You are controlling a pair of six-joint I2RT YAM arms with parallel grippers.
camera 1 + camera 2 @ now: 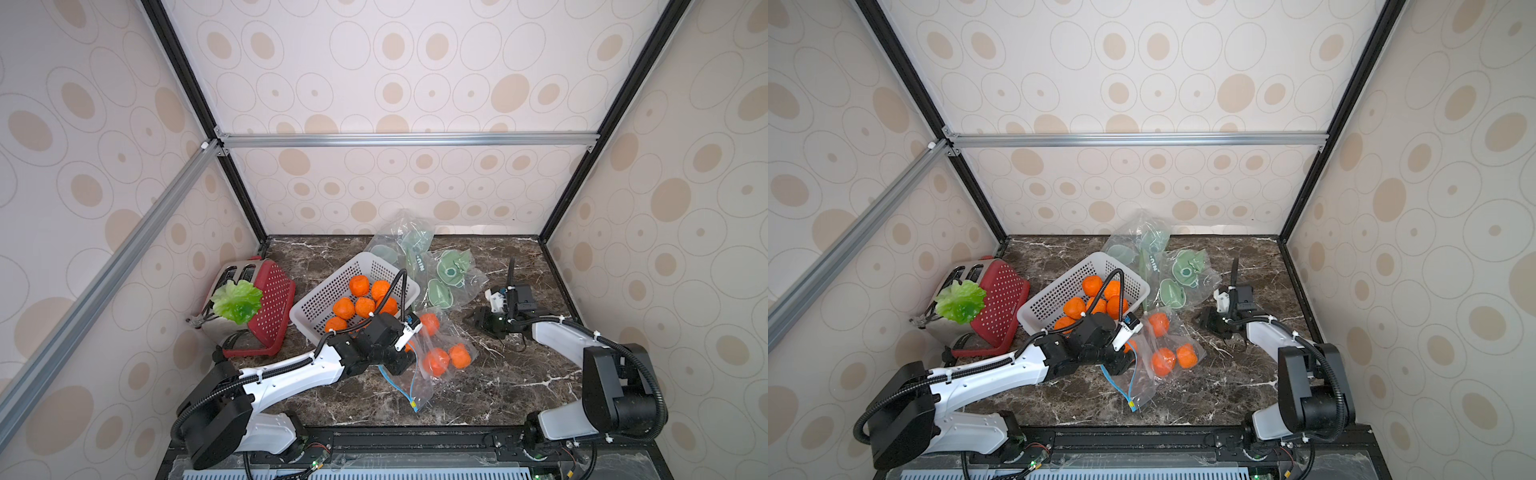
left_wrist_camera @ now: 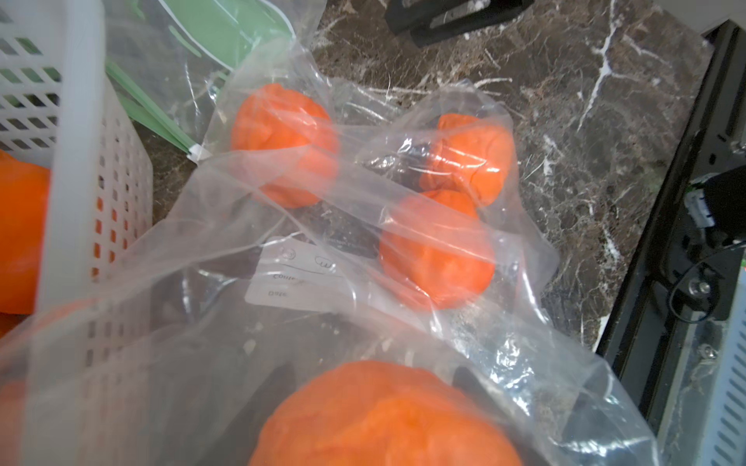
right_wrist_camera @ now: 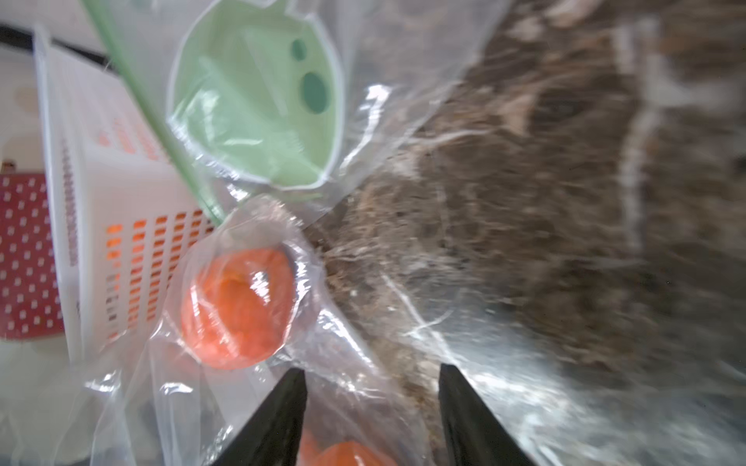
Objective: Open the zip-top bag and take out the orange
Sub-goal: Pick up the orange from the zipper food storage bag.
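Nearest the lens of the left wrist view, an orange (image 2: 383,415) is seen behind clear film, set between two dark jaws of the left gripper (image 1: 406,352). The jaws are held partway apart and appear closed on the fruit, just inside the mouth of the zip-top bag (image 1: 422,386).

A white label (image 2: 294,278) on the bag can be read only in part, reversed through the film: "Date" and a word beginning "Conte". Green letters on a neighbouring clear bag (image 1: 446,274) cannot be made out in full.

Three further oranges (image 2: 436,250) are contained deeper in the zip-top bag, which is laid on the marble table (image 1: 519,374) just beside a white basket (image 1: 316,307). Its blue zip strips (image 1: 392,380) are parted, with a yellow slider (image 1: 413,402) at the near end. Several loose oranges (image 1: 359,286) are held in the white basket.

A red perforated basket (image 1: 272,307) is leaned against a toaster (image 1: 232,274), with a lettuce leaf (image 1: 237,301) on it.

The right gripper (image 3: 371,371) is spread wide with nothing held, near the zip-top bag.
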